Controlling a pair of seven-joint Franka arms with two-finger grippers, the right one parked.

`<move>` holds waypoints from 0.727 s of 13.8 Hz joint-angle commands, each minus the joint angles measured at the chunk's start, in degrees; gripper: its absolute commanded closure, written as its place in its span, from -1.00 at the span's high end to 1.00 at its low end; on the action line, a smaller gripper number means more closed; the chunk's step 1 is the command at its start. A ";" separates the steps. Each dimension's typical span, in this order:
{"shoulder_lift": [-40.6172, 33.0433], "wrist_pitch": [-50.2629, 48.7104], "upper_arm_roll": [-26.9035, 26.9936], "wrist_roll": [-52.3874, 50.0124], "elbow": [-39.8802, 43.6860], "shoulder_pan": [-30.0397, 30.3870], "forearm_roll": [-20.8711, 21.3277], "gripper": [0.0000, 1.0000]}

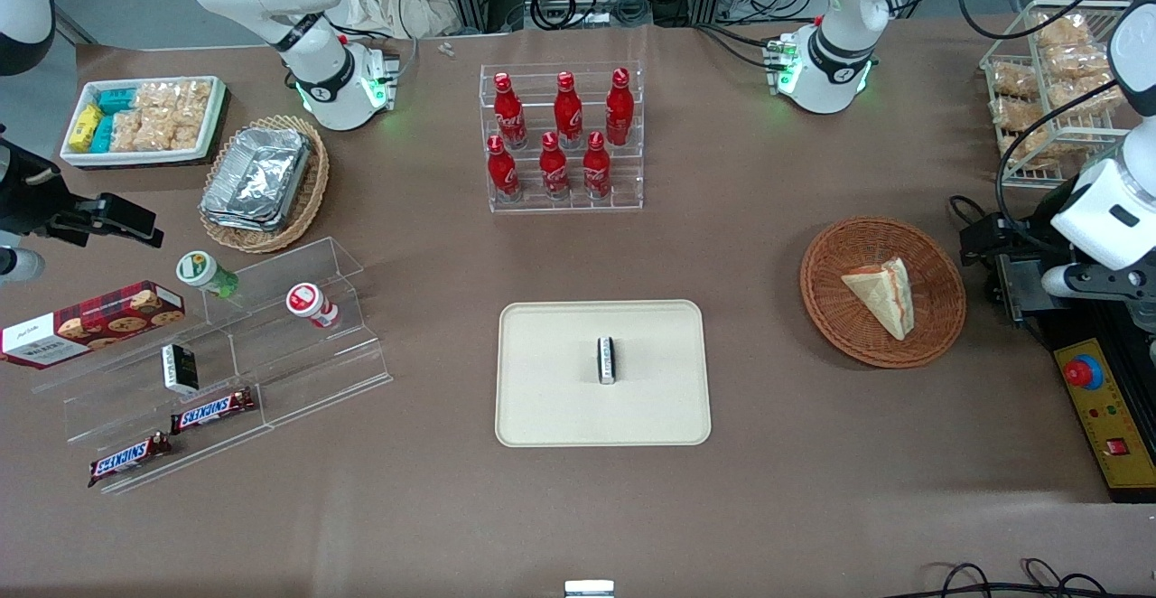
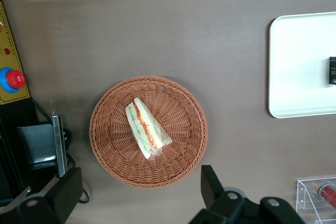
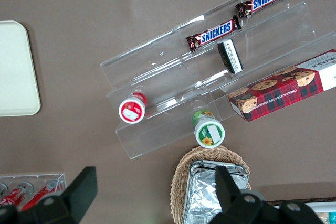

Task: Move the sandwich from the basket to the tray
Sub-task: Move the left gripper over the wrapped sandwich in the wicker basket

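The sandwich, a pale bread wedge with red and green filling at its edge, lies in the round reddish-brown basket. My gripper hangs high above the table beside the basket, toward the working arm's end. It is open, with nothing between its black fingers. The cream tray lies flat in the middle of the table, toward the parked arm from the basket. On it stands a small black-and-white packet.
A rack of red bottles stands farther from the front camera than the tray. A box with a red button and a wire basket of snacks are near the gripper. Acrylic shelves, foil trays and a white bin lie toward the parked arm's end.
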 commanded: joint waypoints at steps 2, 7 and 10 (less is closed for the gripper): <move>0.82 -1.62 0.08 0.78 1.82 0.07 -0.04 1.00; 0.74 -1.90 0.60 -0.44 -3.61 0.60 0.93 0.98; -6.62 13.00 1.92 -8.23 -19.91 1.21 0.93 0.97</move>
